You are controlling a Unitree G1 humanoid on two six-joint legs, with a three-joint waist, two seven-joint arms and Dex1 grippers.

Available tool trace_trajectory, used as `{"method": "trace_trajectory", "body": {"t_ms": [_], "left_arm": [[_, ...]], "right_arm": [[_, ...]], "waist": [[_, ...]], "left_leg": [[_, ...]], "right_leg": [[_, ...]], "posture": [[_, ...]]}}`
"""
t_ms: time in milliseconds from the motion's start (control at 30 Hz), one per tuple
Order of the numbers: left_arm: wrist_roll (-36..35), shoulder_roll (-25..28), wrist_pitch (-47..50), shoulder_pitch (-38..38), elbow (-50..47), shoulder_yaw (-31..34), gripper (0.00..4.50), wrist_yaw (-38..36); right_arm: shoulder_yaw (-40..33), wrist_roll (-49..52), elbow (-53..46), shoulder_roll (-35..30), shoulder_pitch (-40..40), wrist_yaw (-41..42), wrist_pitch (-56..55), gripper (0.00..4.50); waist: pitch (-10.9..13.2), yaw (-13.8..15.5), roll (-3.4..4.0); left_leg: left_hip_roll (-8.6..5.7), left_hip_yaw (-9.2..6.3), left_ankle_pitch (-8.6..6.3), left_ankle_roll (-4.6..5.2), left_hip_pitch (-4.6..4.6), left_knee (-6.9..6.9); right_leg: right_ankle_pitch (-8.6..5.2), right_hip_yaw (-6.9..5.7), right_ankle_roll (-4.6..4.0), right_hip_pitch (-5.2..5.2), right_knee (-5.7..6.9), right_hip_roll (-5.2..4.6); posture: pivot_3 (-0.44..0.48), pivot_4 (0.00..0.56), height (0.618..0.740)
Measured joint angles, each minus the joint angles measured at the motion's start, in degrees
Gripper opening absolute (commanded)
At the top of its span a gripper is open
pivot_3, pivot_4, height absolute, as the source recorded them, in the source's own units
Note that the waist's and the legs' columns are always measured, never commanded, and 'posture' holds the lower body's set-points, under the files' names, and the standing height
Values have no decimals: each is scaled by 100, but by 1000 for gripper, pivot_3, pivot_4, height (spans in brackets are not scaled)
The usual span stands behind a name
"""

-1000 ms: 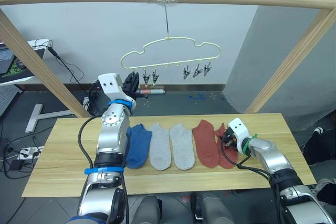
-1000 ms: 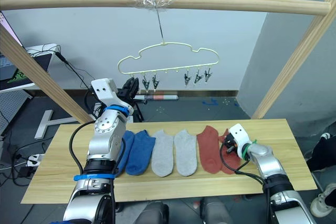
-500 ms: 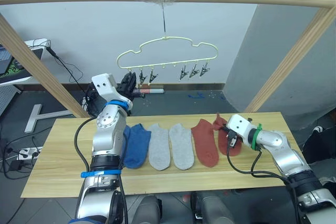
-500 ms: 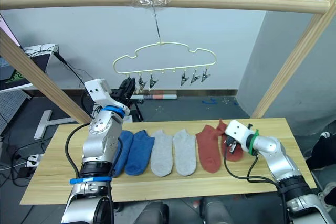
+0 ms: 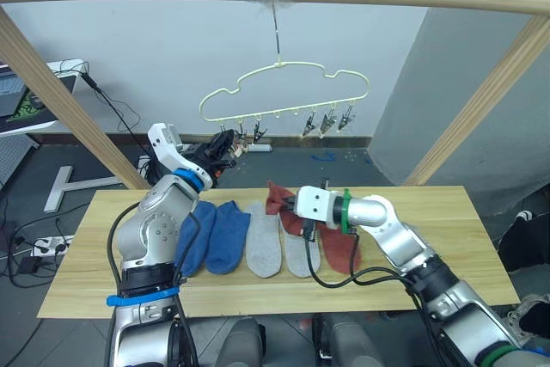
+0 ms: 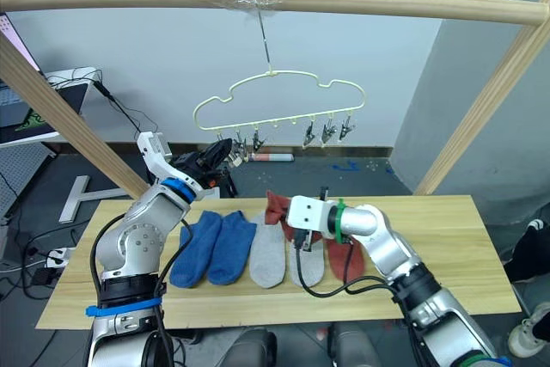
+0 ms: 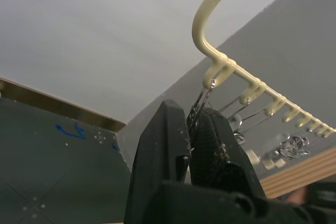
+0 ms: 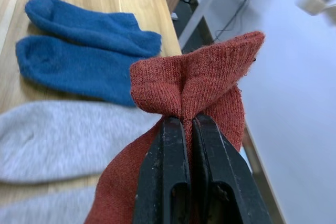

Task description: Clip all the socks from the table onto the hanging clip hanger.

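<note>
Now I'm pinching a red sock (image 5: 284,209) by its cuff in the right claw (image 5: 295,204), while the left claw (image 7: 191,129) is squeezing the end clip (image 7: 202,100) on the hanger (image 5: 284,92) to open it for that cuff.

right arm covers part of second red sock (image 5: 342,247) on table; far clips (image 7: 291,145) blurred; lifted red sock (image 8: 189,103) cut off by frame edge

Left gripper (image 7: 190,129) raised, fingers pinched; right gripper (image 8: 188,124) clamped, mid-height.
</note>
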Motion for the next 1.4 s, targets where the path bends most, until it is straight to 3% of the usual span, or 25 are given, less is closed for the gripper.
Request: {"method": "trace_trajectory", "body": {"t_ms": [167, 500, 1400], "left_arm": [[-110, -40, 198, 69, -168, -6, 143, 56], [-246, -48, 269, 219, -414, -15, 143, 121], [-258, -112, 320, 255, -449, -91, 143, 156]], "right_arm": [[28, -162, 994, 528, -789, -214, -287, 13], [64, -387, 1735, 752, -1104, -369, -730, 13], [214, -1070, 1832, 617, -1244, -752, -1362, 13]], "waist": [[5, -13, 2], [5, 16, 2], [4, 15, 2]], "left_leg": [[3, -8, 0, 0, 0, -3], [-4, -26, -3, -6, -6, -4], [-2, -30, 2, -16, -6, -4]], "right_leg": [[4, -3, -6, -7, 7, 2], [6, -2, -10, -7, 4, -7], [7, -5, -11, -8, 8, -4]], "posture": [[53, 201, 740], [62, 193, 740], [55, 177, 740]]}}
